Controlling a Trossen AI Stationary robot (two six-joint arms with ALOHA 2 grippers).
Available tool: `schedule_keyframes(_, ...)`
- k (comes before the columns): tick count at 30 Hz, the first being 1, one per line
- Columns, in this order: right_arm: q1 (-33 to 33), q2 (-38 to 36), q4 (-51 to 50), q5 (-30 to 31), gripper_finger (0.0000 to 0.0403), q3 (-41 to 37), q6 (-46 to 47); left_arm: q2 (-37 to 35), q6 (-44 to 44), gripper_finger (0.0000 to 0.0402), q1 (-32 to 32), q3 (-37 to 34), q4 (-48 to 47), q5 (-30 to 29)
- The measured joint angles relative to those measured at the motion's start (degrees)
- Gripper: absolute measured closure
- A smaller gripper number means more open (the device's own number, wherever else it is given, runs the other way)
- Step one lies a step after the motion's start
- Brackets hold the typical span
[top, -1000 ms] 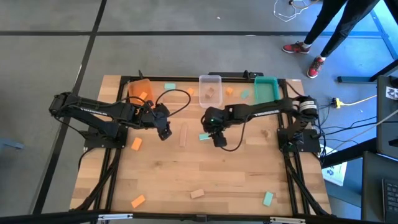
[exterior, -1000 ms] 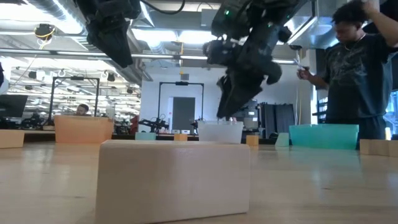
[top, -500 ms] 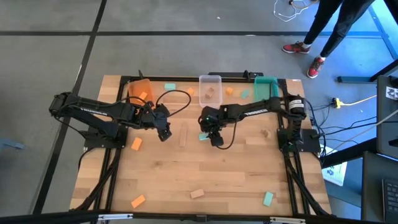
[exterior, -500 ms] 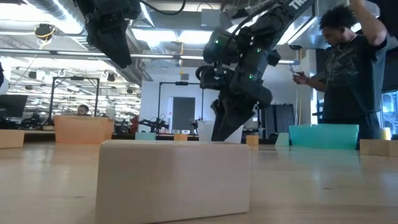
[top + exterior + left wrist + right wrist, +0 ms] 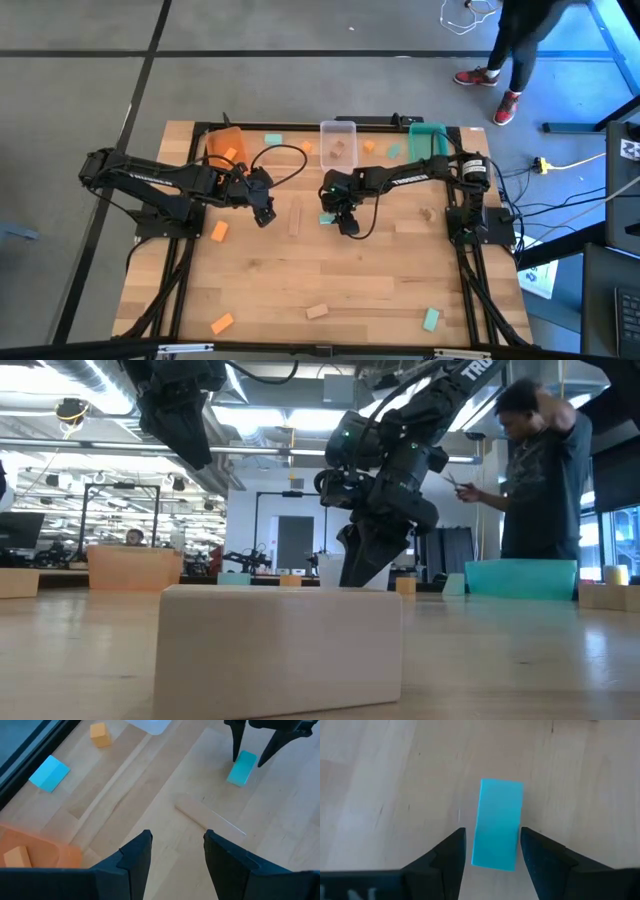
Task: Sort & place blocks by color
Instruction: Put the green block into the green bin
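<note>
A teal block (image 5: 497, 822) lies flat on the table near its middle (image 5: 325, 218). My right gripper (image 5: 493, 832) is low over it, open. One finger stands on each long side of the block, with a thin gap on either side. The left wrist view shows the same: two dark fingertips either side of the block (image 5: 241, 767). My left gripper (image 5: 265, 212) hangs open above the table left of centre, holding nothing. A plain wood block (image 5: 295, 215) lies flat between the two grippers.
The orange bin (image 5: 225, 145), clear bin (image 5: 338, 145) and teal bin (image 5: 428, 142) line the far edge. Loose blocks lie around: orange (image 5: 219, 231), orange (image 5: 222, 323), wood (image 5: 317, 311), teal (image 5: 431, 319). A person (image 5: 540, 470) stands beyond the far right corner.
My right gripper has come down and a little toward the table's left, tipping more steeply. Its open fingers now stand around the teal block. The block has not moved.
</note>
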Motion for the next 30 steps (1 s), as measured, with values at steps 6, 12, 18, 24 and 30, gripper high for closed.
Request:
schedule_keyframes(6, 0.0, 0.0, -0.4, -0.1, 0.0214, 0.0, 0.3, 0.0, 0.0, 0.0231, 0.0, 0.0, 0.0, 0.0)
schedule_keyframes(12, 0.1, 0.0, -0.1, 2.4, 0.0214, -0.2, 2.0, 0.0, 0.0, 0.0231, 0.0, 0.0, 0.0, 0.0)
schedule_keyframes(18, 0.1, 0.6, 0.6, 3.1, 0.0214, -1.3, 3.5, 0.0, 0.0, 0.0231, 0.0, 0.0, 0.0, 0.0)
schedule_keyframes(24, 0.6, 2.6, 1.7, 4.5, 0.0215, -1.2, 3.4, 0.0, 0.0, 0.0231, 0.0, 0.0, 0.0, 0.0)
schedule_keyframes(30, 0.7, 2.5, 3.1, 5.7, 0.026, -1.3, 3.3, 0.0, 0.0, 0.0231, 0.0, 0.0, 0.0, 0.0)
